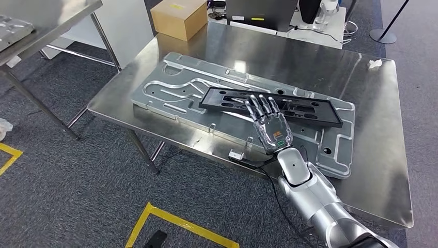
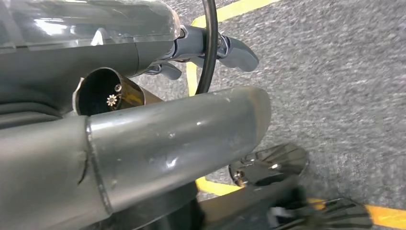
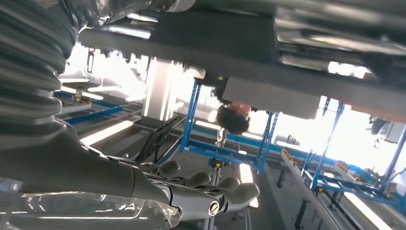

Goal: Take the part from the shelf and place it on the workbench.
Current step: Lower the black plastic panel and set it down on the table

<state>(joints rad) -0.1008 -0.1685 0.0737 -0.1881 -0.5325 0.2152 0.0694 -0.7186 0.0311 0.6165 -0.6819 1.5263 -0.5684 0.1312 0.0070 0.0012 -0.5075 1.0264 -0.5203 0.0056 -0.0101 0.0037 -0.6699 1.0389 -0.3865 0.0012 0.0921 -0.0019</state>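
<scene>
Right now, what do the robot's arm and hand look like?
The right arm is shiny silver, built of rounded shells, with a small dark dot on the wrist piece. The right hand has a glossy see-through back with a small green mark and slim silver-and-dark fingers. A black cable runs beside the arm. Up close, a grey ribbed cover wraps the wrist.

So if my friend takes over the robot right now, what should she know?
Right hand: open, fingers stretched flat above the long black slotted plastic part, apparently not gripping it.
Left hand: hanging low over grey carpet with yellow floor tape, fingers open, holding nothing.
The black part lies on the big silver machined metal plate, which rests on the shiny steel workbench.
Done: the part appears placed.
Left: probably just pull the right arm back.
</scene>
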